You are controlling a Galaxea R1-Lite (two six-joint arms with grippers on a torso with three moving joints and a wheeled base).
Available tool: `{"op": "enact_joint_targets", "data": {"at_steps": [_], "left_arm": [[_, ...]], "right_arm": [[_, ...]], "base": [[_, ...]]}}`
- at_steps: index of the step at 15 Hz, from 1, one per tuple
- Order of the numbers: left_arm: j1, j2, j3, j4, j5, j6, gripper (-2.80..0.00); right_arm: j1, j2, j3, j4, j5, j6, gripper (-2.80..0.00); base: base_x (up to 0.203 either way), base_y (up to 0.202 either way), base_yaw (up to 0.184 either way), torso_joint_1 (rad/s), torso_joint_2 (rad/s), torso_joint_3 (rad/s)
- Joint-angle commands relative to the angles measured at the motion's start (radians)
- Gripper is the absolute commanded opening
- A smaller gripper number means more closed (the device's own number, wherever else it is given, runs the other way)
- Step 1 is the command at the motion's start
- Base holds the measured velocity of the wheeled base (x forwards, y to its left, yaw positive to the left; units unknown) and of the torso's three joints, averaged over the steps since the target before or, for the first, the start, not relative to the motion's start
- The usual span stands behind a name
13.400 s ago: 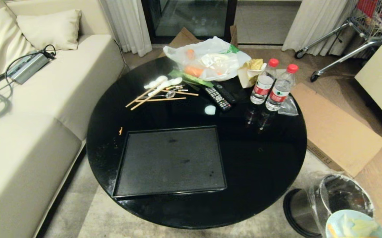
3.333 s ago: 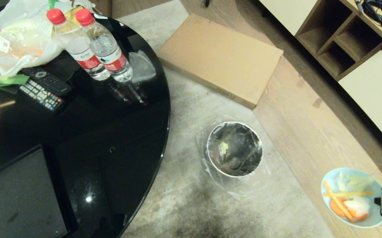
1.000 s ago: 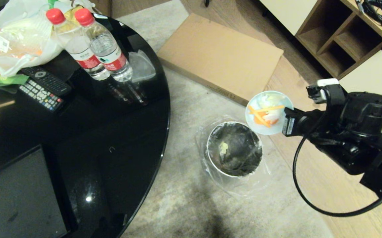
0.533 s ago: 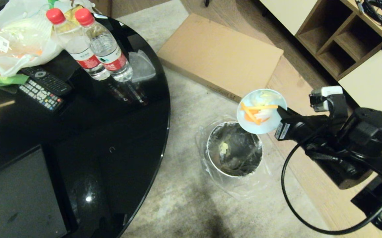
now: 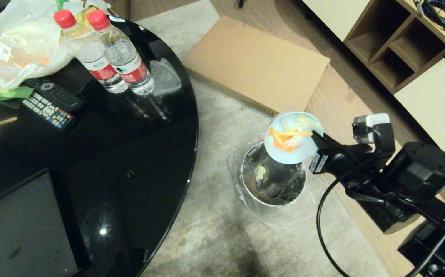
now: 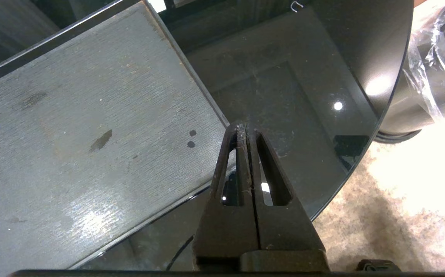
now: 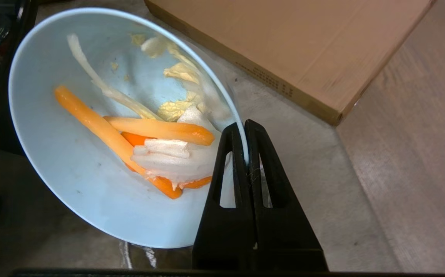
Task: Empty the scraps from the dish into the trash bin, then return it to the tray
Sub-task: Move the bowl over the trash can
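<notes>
The pale blue dish (image 5: 293, 138) (image 7: 91, 161) hangs tilted over the far right rim of the trash bin (image 5: 272, 175), a shiny metal cylinder lined with clear plastic on the floor. My right gripper (image 5: 317, 139) (image 7: 244, 129) is shut on the dish's rim. The scraps (image 5: 290, 137) (image 7: 149, 142), orange carrot strips and pale peelings, still lie inside the dish. The black tray (image 5: 18, 231) (image 6: 84, 127) rests bare on the round black table (image 5: 130, 154). My left gripper (image 6: 243, 130) hovers shut and empty over the tray's corner.
Two water bottles (image 5: 107, 54), two remotes (image 5: 51, 102) and a bag of vegetables (image 5: 10, 46) stand at the table's far side. A flat cardboard box (image 5: 255, 67) lies on the floor beyond the bin. A wooden shelf unit (image 5: 399, 50) stands at the right.
My right arm has carried the dish left and nearer, from beside the bin's far right to over its rim, and the dish has tipped further. The left arm has kept still.
</notes>
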Motion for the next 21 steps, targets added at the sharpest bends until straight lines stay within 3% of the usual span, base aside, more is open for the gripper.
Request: {"op": "enact_joint_targets", "data": {"at_steps": [1, 9, 13, 21], "left_arm": [[0.0, 0.0, 0.0, 0.0, 0.0, 0.0, -2.8], [0.0, 0.0, 0.0, 0.0, 0.001, 0.0, -2.8], [0.0, 0.0, 0.0, 0.0, 0.001, 0.0, -2.8], [0.0, 0.0, 0.0, 0.0, 0.0, 0.0, -2.8]], "right_arm": [[0.002, 0.014, -0.011, -0.048, -0.001, 0.034, -2.8], [0.003, 0.038, -0.05, -0.048, 0.078, 0.185, -2.8], [0.003, 0.009, -0.01, -0.048, 0.162, 0.191, -2.8], [0.001, -0.023, 0.006, -0.002, 0.171, 0.191, -2.8]], "base": [[0.0, 0.0, 0.0, 0.0, 0.0, 0.0], [0.0, 0.0, 0.0, 0.0, 0.0, 0.0], [0.0, 0.0, 0.0, 0.0, 0.0, 0.0], [0.0, 0.0, 0.0, 0.0, 0.0, 0.0]]}}
